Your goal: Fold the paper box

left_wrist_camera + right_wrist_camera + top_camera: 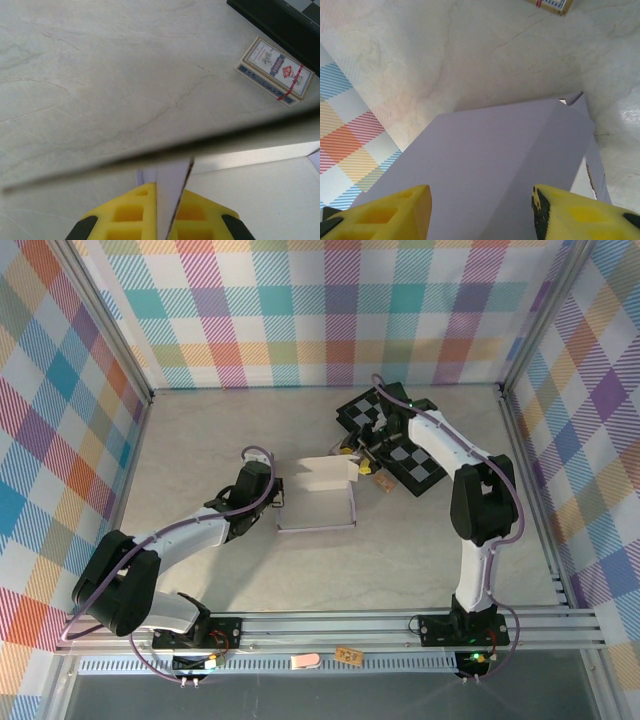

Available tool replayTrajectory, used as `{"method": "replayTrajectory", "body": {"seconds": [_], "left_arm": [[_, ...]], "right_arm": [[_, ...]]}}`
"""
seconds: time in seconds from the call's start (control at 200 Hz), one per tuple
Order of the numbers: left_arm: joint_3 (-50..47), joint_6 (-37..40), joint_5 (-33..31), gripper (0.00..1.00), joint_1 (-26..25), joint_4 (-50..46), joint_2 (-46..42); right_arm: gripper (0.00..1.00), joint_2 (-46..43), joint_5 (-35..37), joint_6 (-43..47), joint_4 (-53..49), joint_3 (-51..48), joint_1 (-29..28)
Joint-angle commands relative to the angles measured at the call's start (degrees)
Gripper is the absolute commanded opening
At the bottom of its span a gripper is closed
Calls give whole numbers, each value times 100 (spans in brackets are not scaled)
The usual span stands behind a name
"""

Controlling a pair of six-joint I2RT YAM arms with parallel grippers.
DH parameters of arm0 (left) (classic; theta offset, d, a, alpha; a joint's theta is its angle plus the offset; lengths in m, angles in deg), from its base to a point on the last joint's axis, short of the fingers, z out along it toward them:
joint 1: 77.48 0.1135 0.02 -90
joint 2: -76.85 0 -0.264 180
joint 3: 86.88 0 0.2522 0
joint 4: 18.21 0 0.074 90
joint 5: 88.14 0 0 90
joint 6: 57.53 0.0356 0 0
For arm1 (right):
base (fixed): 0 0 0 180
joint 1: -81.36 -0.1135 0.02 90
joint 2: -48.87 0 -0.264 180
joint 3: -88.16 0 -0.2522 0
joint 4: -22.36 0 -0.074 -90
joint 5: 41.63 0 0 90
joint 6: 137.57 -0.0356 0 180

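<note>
**Partly formed paper box (318,502) at mid-table, attended by both arms.**

The box rests on the marbled table (200,440), just beside the checkerboard (400,445), with its base flat and a far panel standing up. The left gripper (167,196) is pinched tight on the thin edge of the box's left panel. The right gripper (481,195) stands half wide, its yellow fingers (395,212) either side of the lavender far flap; contact cannot be made out. The card is judged light, thin and springy: stiff across each panel, weak at the scored creases, easily dented or torn at die-cut tabs, and apt to slide on the smooth surface. It is best held at a panel edge near a crease, with one side anchored while the other is folded.
</note>
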Motion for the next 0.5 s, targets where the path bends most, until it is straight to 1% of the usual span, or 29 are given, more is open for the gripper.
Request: {"method": "replayTrajectory", "body": {"seconds": [0.0,0.295,0.39,0.5], "left_arm": [[59,-25,152,0,-110,-348,144],[112,-201,126,0,-240,-349,152],[108,-253,77,0,-283,-367,145],[99,-269,47,0,-288,-382,113]], "right_arm": [[56,-195,-226,-135,-24,-225,-42],[56,-430,-116,-649,-115,-506,-187],[56,-550,86,-730,-249,-568,-213],[56,-672,334,-612,-549,-595,-204]]}}
